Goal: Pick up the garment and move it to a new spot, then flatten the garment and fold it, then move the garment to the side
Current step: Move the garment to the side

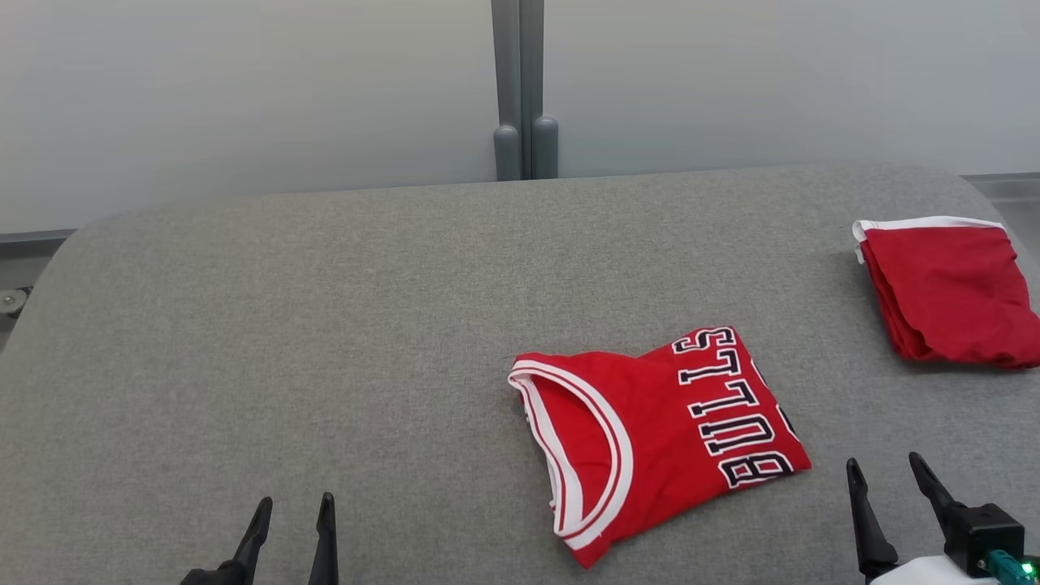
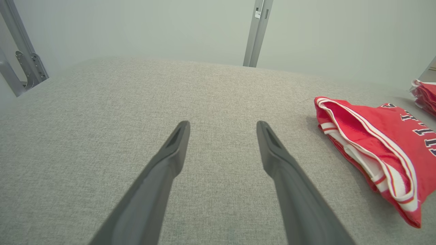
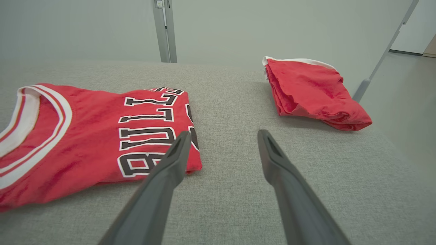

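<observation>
The garment (image 1: 650,431) is a red jersey with white-trimmed neck and dark BULLS lettering, lying folded on the grey table, right of centre. It also lies at the right of the left wrist view as the garment (image 2: 378,143) and at the left of the right wrist view as the garment (image 3: 85,136). My left gripper (image 1: 294,505) is open near the front edge, well left of the jersey, with nothing between its fingers (image 2: 173,149). My right gripper (image 1: 886,465) is open just right of the jersey's lettered edge, holding nothing; its left finger (image 3: 177,153) overlaps that edge in the right wrist view.
A second folded red garment with a white band (image 1: 946,288) lies at the table's far right edge, also seen as the red garment (image 3: 310,92). The grey padded table (image 1: 325,325) has wide bare room at left and centre. A grey post (image 1: 524,89) stands behind.
</observation>
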Robot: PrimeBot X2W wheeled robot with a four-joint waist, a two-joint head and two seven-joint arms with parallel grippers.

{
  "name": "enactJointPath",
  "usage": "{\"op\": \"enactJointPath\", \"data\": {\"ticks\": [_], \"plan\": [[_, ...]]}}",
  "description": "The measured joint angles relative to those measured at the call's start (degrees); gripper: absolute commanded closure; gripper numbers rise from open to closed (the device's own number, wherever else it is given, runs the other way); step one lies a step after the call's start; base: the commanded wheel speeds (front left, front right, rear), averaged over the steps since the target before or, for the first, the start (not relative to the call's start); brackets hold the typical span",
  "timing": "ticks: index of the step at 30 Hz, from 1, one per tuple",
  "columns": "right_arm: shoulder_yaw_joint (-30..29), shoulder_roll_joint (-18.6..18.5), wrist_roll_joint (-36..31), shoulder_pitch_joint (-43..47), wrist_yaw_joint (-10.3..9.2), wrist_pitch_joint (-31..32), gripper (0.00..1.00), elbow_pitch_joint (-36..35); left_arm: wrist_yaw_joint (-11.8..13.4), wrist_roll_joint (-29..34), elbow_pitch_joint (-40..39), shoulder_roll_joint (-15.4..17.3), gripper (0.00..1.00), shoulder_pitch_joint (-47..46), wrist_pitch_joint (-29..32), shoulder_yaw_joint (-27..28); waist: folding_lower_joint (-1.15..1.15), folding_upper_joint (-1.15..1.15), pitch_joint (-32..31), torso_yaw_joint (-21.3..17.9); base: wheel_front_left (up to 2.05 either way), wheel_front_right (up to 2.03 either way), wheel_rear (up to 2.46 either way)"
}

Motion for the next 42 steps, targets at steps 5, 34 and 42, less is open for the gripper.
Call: {"op": "enactJointPath", "data": {"ticks": [5,34,42], "plan": [[3.42,-0.59,5.21,-2.58,0.0,0.0,0.0,2.19,0.0,-0.75,-0.91,0.0,0.0,0.03,-0.01,0.21,0.0,0.0,0.29,0.28,0.0,0.0,0.0],[23.45,-14.72,38.34,-33.48,-0.03,37.93,0.73,22.42,0.31,-1.74,-3.92,0.0,0.0,-6.27,0.0,-1.96,0.0,0.0,11.49,6.28,0.0,0.0,0.0],[29.34,-17.03,45.68,-38.48,-0.03,36.73,1.0,17.06,0.34,-1.68,-5.28,0.0,0.0,-7.06,-0.01,-1.74,0.0,0.0,13.37,4.84,0.0,0.0,0.0]]}}
